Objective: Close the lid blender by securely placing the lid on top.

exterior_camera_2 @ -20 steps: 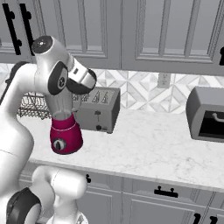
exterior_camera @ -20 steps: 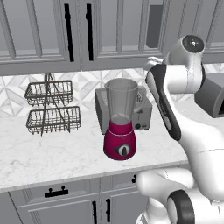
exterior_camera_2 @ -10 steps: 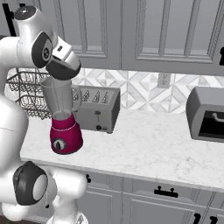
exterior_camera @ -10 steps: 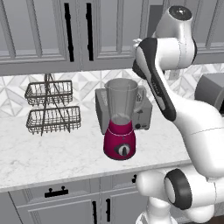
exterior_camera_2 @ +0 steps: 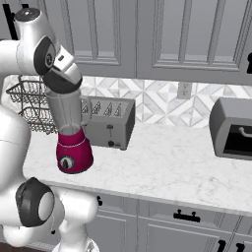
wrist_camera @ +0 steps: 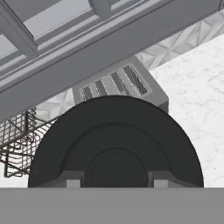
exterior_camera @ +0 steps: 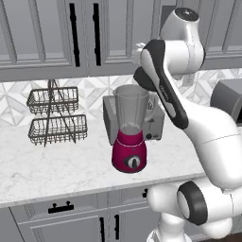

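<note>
Just above the tall pink blender (exterior_camera: 129, 137) with its clear jar, the gripper (wrist_camera: 117, 180) holds the flat round black lid (wrist_camera: 115, 144) tight. The lid is not on yet; it must go down.

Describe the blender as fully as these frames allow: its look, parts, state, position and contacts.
The blender stands upright on the white marbled counter, just in front of the grey toaster. It has a rounded magenta base with a round dark dial and a clear tapered jar with a side handle. The jar looks empty. The arm's hand hangs close over its rim, and the black lid fills the hand view; it is not seated yet.
</note>
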Controlling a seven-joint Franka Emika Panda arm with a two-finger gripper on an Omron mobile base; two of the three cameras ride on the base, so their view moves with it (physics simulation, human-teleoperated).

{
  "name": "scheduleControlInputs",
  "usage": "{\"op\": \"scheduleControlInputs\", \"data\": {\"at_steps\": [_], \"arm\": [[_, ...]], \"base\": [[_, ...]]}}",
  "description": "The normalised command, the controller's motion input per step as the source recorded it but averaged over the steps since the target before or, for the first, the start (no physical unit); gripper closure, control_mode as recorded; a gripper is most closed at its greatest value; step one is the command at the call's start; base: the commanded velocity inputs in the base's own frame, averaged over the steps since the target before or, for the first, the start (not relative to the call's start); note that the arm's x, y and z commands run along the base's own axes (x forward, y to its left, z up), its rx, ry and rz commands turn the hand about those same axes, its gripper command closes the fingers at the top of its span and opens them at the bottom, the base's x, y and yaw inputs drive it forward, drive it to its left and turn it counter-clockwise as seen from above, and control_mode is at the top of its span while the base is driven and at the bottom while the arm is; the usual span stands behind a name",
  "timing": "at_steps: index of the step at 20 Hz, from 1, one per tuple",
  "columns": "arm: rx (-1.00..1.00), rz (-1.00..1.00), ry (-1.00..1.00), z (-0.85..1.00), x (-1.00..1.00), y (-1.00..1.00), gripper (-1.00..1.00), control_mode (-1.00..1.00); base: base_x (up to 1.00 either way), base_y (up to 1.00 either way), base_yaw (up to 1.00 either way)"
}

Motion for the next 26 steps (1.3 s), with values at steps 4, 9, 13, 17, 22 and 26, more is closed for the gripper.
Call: {"op": "scheduleControlInputs", "data": {"at_steps": [4,9,13,17,22,26], "arm": [[0.01,-0.03,0.09,0.0,0.3,0.34,1.0,-1.0],[0.0,-0.01,0.16,0.0,0.29,0.2,1.0,-1.0],[0.0,0.0,0.15,0.0,0.18,0.14,1.0,-1.0],[0.0,0.0,0.0,-0.03,0.0,0.05,1.0,-1.0],[0.0,0.0,0.0,-0.19,0.0,0.05,1.0,-1.0],[0.0,0.0,0.01,-0.01,0.08,0.12,1.0,-1.0]], "base": [[0.0,0.0,0.0],[0.0,0.0,0.0],[0.0,0.0,0.0],[0.0,0.0,0.0],[0.0,0.0,0.0],[0.0,0.0,0.0]]}}
